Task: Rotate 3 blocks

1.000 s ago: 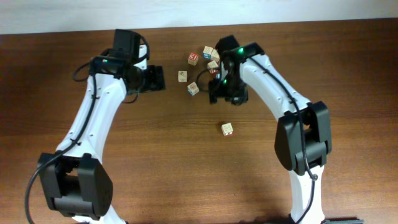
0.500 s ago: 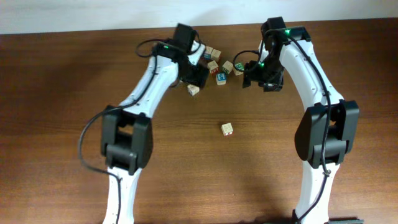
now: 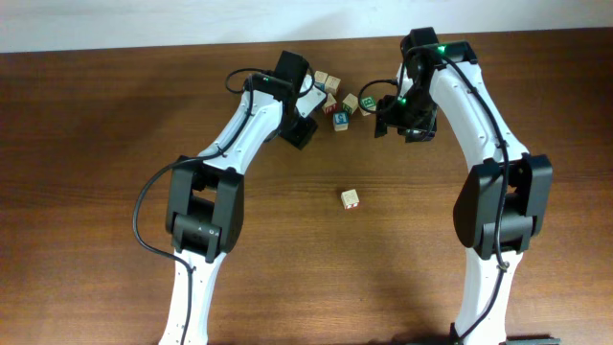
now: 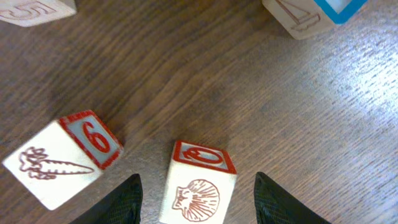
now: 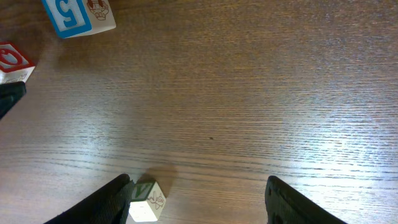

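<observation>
The left arm (image 3: 244, 144) and right arm (image 3: 469, 105) both stretch forward from their bases and lean in toward each other, wrists bent so the grippers face the tabletop. The left gripper (image 4: 198, 205) has its jaws parted, fingertips level with each other. The right gripper (image 5: 199, 200) has its jaws spread wider.

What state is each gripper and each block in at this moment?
left gripper, open, fingers astride the shell block, gaps both sides.
shell block, on the table, ungripped.
carrot block, on the table, outside the fingers.
right gripper, open, holding nothing.
pale block, on the table by one finger, free.
blue 5 block, on the table, untouched.
lone block, on the table, apart from the others.
</observation>
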You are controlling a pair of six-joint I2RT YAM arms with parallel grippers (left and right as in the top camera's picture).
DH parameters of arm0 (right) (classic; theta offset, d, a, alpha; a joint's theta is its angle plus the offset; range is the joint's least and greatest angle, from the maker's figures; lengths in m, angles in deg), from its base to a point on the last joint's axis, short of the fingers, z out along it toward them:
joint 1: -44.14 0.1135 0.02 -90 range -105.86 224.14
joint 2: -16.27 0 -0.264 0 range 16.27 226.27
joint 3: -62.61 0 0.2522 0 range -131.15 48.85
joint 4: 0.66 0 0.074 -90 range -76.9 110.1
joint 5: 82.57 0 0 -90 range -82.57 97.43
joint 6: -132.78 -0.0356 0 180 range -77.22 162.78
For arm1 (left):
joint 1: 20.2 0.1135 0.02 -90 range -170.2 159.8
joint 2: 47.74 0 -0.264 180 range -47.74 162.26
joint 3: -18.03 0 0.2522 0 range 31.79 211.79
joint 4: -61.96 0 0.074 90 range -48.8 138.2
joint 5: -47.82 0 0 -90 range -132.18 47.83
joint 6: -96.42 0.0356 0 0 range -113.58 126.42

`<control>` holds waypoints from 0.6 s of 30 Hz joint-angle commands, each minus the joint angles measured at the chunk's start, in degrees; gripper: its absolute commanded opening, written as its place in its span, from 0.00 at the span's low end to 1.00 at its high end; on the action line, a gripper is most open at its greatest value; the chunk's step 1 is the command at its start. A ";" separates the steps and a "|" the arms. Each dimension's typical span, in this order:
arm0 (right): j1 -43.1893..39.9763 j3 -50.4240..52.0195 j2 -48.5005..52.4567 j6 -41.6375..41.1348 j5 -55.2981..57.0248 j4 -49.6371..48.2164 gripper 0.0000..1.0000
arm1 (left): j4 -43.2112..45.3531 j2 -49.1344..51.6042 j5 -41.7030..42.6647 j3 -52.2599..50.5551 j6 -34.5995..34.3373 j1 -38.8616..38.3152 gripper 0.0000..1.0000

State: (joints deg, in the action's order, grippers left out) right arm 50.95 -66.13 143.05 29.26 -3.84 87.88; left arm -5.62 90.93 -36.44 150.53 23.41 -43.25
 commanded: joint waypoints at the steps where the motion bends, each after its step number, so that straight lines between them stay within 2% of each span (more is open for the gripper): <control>1: 0.28 -0.96 0.00 0.24 1.01 0.15 0.68 | -0.70 1.16 0.57 1.31 1.99 -0.33 0.55; 3: 0.28 -0.96 0.00 0.22 1.01 0.26 0.68 | -0.70 1.16 0.42 1.31 1.99 -0.33 0.50; 5: 0.28 -0.96 0.00 0.24 1.03 0.26 0.68 | -0.70 1.16 0.44 1.31 1.92 -0.33 0.37; 8: 0.28 -0.96 0.00 0.22 1.03 0.28 0.68 | -0.85 1.16 0.37 1.31 1.01 -0.33 0.28; 13: 0.28 -0.96 0.00 0.22 1.42 0.70 0.68 | -4.39 0.83 -1.29 2.69 -13.18 -0.33 0.26; 18: 0.28 -0.96 0.00 0.22 1.44 1.18 0.68 | -11.50 0.81 -1.27 3.37 -21.70 -0.33 0.25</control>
State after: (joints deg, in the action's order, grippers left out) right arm 50.95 -66.13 143.05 29.33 -3.36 88.82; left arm -13.84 91.11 -37.12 152.32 10.69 -43.33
